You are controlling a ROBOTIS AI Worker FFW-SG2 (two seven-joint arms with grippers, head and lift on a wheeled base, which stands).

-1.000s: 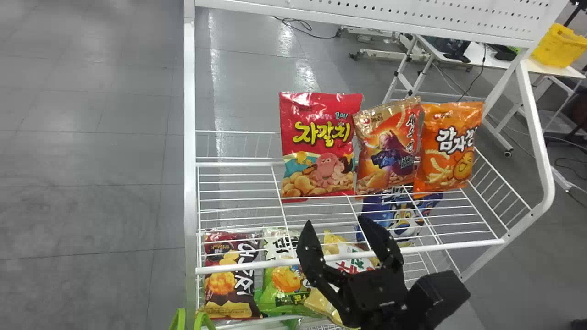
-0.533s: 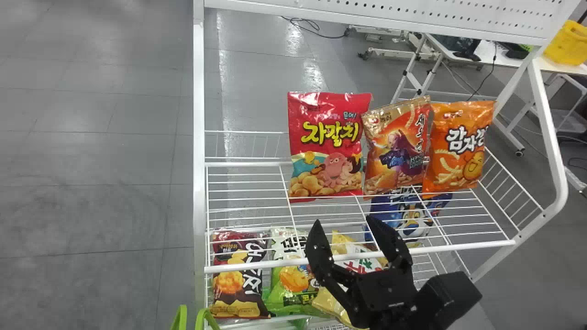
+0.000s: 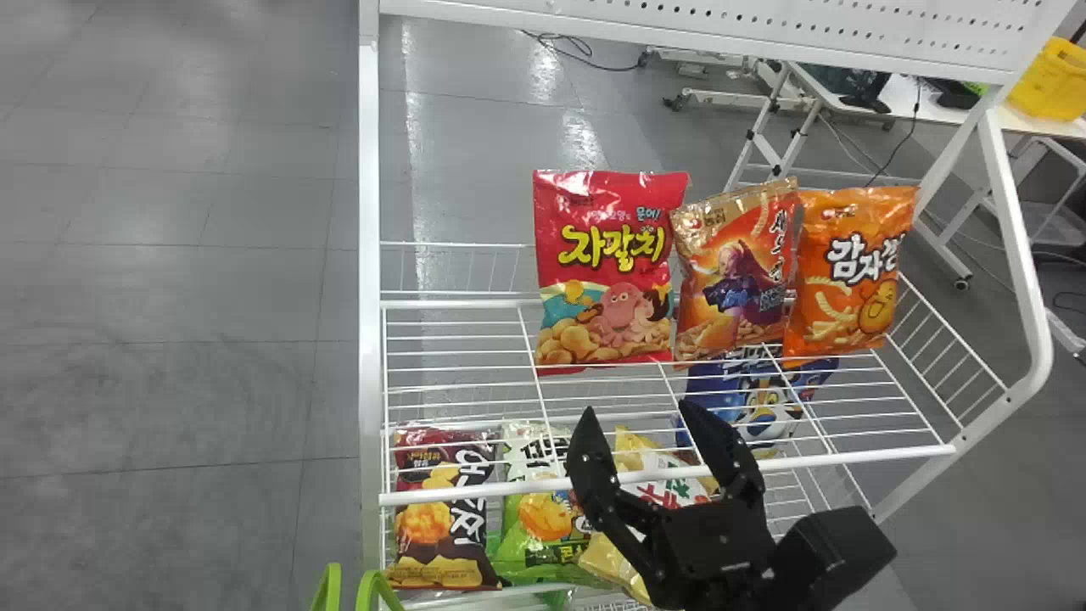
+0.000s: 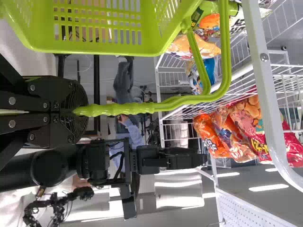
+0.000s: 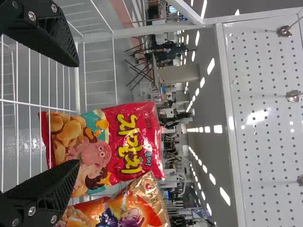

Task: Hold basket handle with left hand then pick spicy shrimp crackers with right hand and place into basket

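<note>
Crackers [image 3: 731,293], the spicy shrimp kind in a shiny orange-and-gold bag, stand on the white wire shelf [image 3: 458,492], at one o'clock from the black right tool [image 3: 635,406], its flat fingers spread. Red bag [image 3: 604,263] at their nine o'clock, bright orange bag [image 3: 848,276] at three. The black left tool [image 4: 81,111] pinches the lime-green plastic handle [image 4: 137,108] of the basket [image 4: 102,48].

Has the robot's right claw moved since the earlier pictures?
No, the right claw sits in the same spot against the shelf's front rail; the whole head view just shifted slightly.
</note>
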